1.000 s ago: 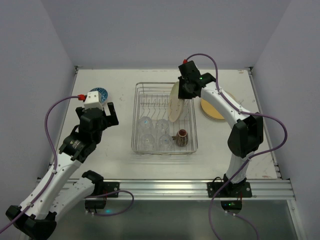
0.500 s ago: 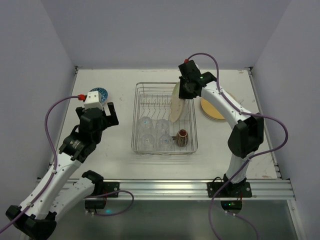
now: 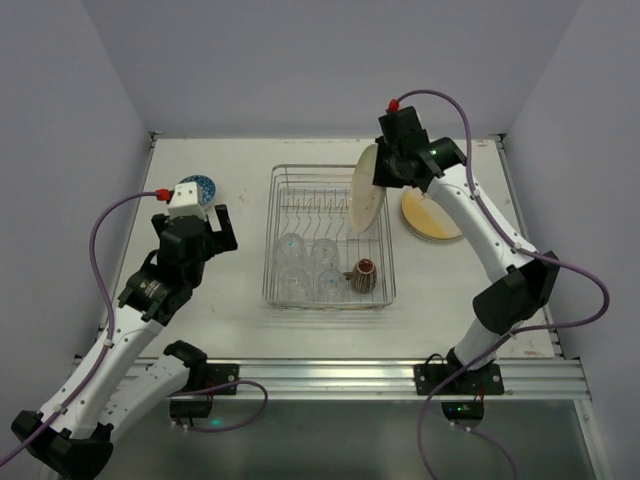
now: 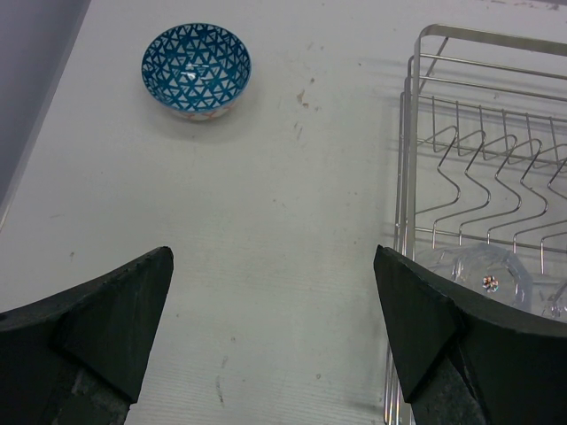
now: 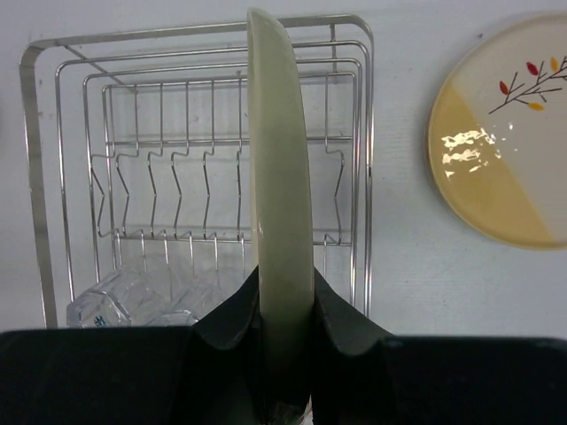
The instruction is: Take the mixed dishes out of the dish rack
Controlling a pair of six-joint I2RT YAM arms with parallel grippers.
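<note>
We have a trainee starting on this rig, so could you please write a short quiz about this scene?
1. True or false: the right gripper is shut on the pale-green plate.
2. How many clear glasses lie in the dish rack?
3. Where is the blue-patterned bowl? A: in the rack. B: on the table, left of the rack. C: on top of the glasses.

Key: 1 true; 2 four; 3 B.

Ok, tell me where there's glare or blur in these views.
Right wrist: a glare patch on the yellow-and-cream plate on the table. Left wrist: the fingers dark and featureless, the blue bowl sharp. Top external: even light, soft shadows.
</note>
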